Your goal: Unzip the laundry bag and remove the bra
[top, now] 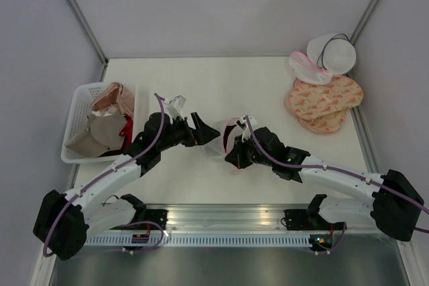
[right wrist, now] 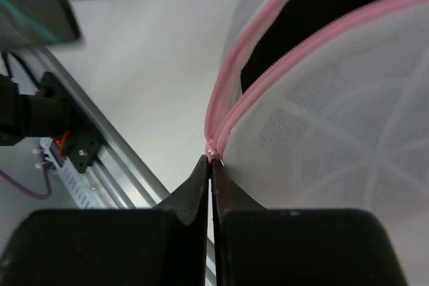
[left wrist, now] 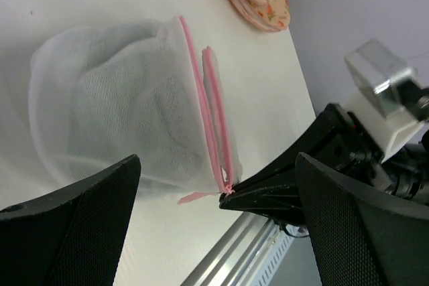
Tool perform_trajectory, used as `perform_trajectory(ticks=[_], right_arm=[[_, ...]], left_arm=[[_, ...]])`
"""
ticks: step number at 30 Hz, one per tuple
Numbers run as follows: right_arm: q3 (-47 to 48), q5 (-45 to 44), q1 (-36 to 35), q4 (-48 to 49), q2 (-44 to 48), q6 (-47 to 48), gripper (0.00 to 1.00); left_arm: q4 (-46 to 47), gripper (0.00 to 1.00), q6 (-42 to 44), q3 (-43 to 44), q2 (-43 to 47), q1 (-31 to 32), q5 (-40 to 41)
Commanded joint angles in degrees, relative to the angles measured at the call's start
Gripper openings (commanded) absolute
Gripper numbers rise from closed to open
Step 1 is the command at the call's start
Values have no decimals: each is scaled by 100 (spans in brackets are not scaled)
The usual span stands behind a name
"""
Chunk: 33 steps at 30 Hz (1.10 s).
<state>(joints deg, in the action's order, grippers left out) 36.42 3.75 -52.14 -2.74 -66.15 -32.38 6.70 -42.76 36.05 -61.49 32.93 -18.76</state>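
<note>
The laundry bag [top: 216, 133], white mesh with a pink zipper, lies mid-table between both grippers. My right gripper [top: 232, 154] is shut on the pink zipper pull [right wrist: 212, 152] at the bag's near end; its tips [right wrist: 212, 163] are pressed together. The zipper [right wrist: 268, 65] is partly open, and the black bra [right wrist: 315, 11] shows in the gap. My left gripper [top: 201, 130] is open, its fingers [left wrist: 67, 219] spread wide just short of the bag [left wrist: 114, 98]. The bra shows as a dark shade through the mesh [left wrist: 141, 105].
A white basket [top: 75, 108] of beige, pink and red garments stands at the left. Peach patterned bags [top: 325, 102] and a white round bag with dark trim [top: 333, 53] lie at the back right. A metal rail [top: 228, 219] runs along the near edge.
</note>
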Motion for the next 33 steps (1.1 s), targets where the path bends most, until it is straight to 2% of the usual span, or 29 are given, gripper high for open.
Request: perform_trajectory(ticks=[1, 5, 6, 7, 8, 11, 14, 18, 19, 21, 22, 24, 25, 28, 33], right_arm=[[57, 995, 2, 1328, -275, -198, 0], [172, 1321, -7, 1968, -959, -348, 0], [198, 1356, -7, 2005, -1048, -409, 8], [285, 1391, -7, 1997, -1136, -409, 21], [321, 1383, 2, 1927, -1198, -409, 50], [225, 1015, -7, 1682, -866, -392, 74], [111, 480, -7, 1102, -172, -199, 89], [84, -338, -16, 293, 619, -93, 91], [67, -583, -16, -169, 925, -128, 90], [40, -1610, -7, -567, 1191, -268, 90], [75, -2075, -15, -1213, 1340, -373, 90], [189, -3172, -7, -1876, 1368, -795, 90], [190, -3387, -7, -2323, 1333, -953, 90], [-38, -3645, -7, -2530, 1245, -1349, 90], [-942, -3302, 11, -1766, 1262, -1455, 89]], left_arm=[[6, 100, -636, -651, 374, 143, 198], [305, 100, -812, -1170, 603, 232, 277], [340, 100, -847, -1284, 595, 232, 320], [341, 100, -856, -1311, 569, 223, 338], [341, 100, -848, -1337, 525, 232, 330], [280, 100, -891, -1390, 507, 232, 417], [288, 100, -935, -1478, 603, 232, 479], [314, 100, -1023, -1557, 840, 232, 523], [288, 100, -1041, -1566, 858, 232, 532], [262, 100, -1059, -1592, 902, 232, 497], [262, 100, -1067, -1601, 920, 232, 479], [209, 100, -1094, -1636, 955, 232, 470], [200, 100, -1094, -1663, 1016, 232, 461], [104, 100, -1094, -1672, 1113, 232, 453], [-81, 100, -1067, -1654, 1359, 232, 453]])
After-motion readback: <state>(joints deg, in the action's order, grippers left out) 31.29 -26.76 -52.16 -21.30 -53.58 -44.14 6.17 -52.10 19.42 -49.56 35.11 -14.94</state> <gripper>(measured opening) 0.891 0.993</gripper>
